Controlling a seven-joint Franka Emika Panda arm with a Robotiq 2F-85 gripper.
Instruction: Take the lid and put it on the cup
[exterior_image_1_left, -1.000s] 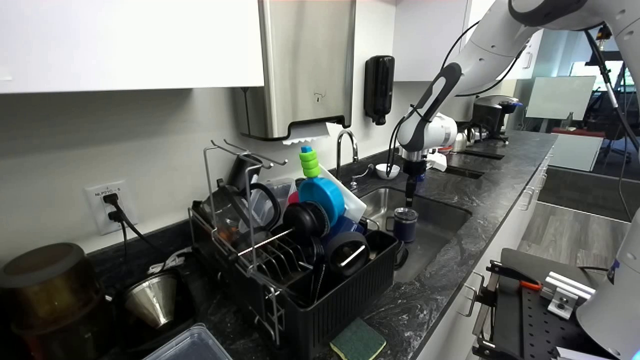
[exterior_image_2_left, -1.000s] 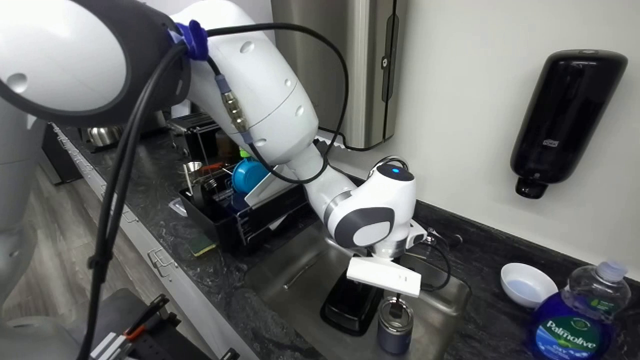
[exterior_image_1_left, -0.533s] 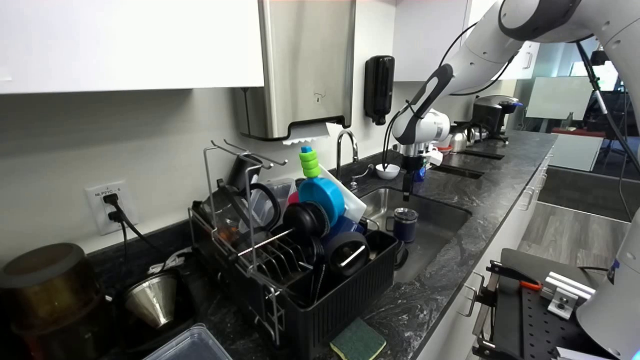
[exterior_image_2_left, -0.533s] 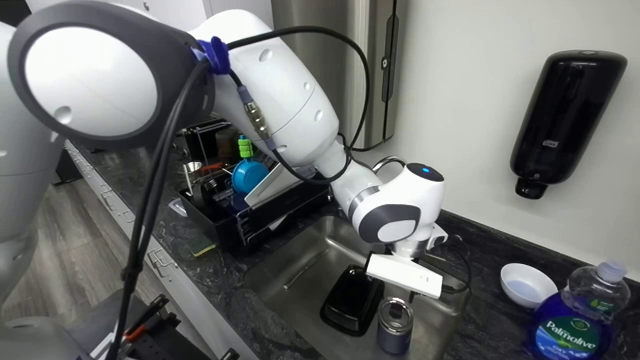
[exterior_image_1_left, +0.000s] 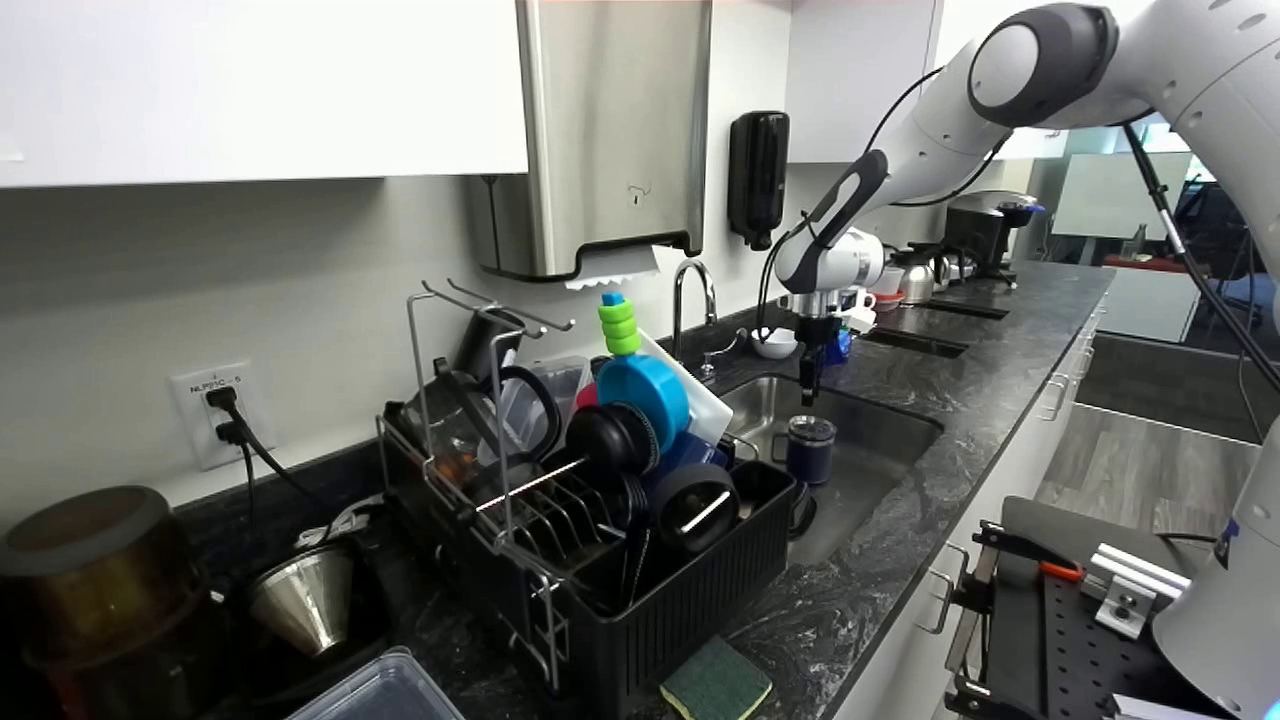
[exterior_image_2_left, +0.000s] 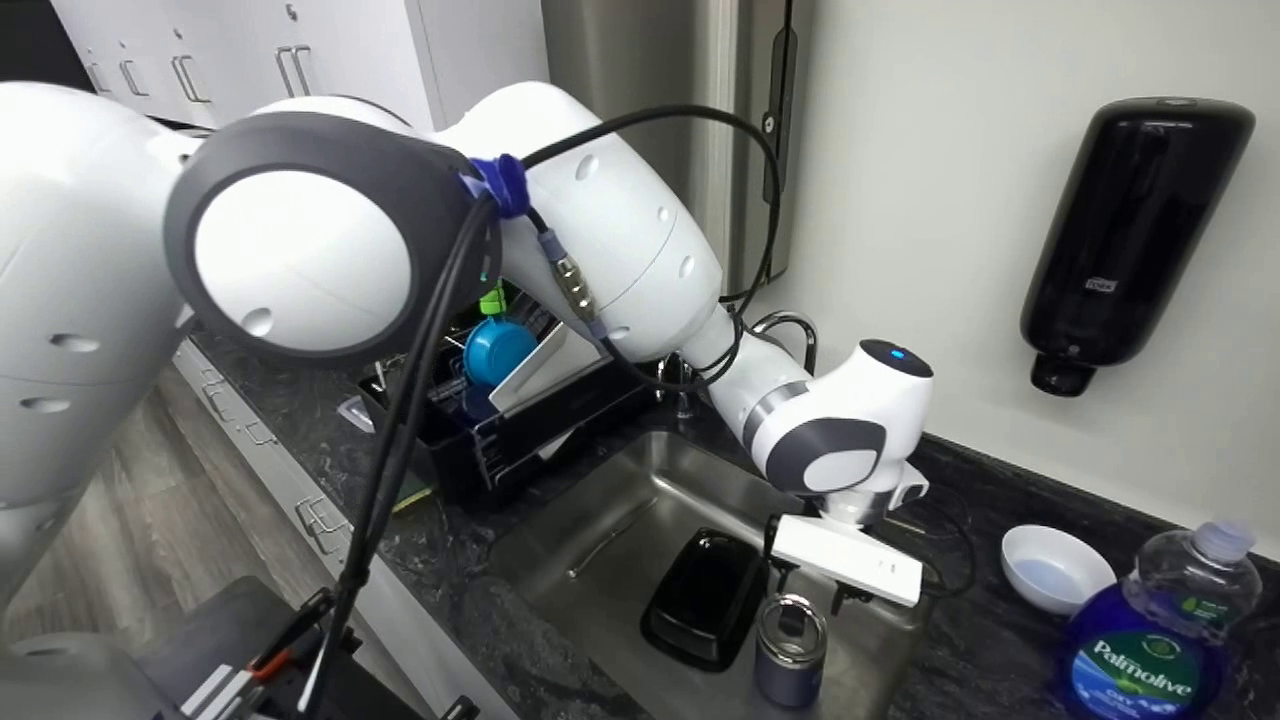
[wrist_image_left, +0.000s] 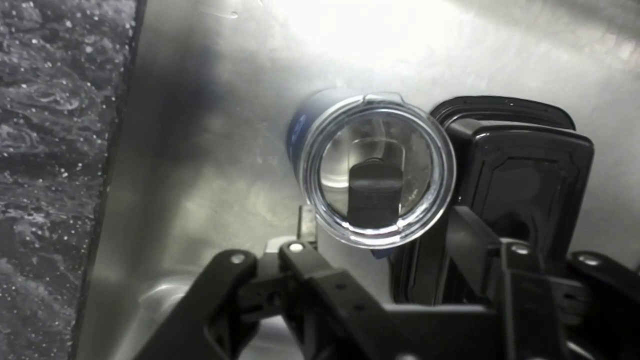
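The dark blue cup stands upright in the sink, and it also shows in an exterior view. The clear round lid with a black slider sits on top of the cup; it also shows in an exterior view. My gripper is open and empty, pointing down. In the wrist view its fingers lie on either side of the near part of the lid. In both exterior views the gripper is above the cup, apart from the cup.
A black container lies in the sink close beside the cup. A full dish rack stands beside the sink. The faucet, a white bowl and a blue soap bottle are around the sink.
My gripper has moved down toward the cup, and the arm's elbow has dropped. The fingers now show apart. The cup and lid have not moved.
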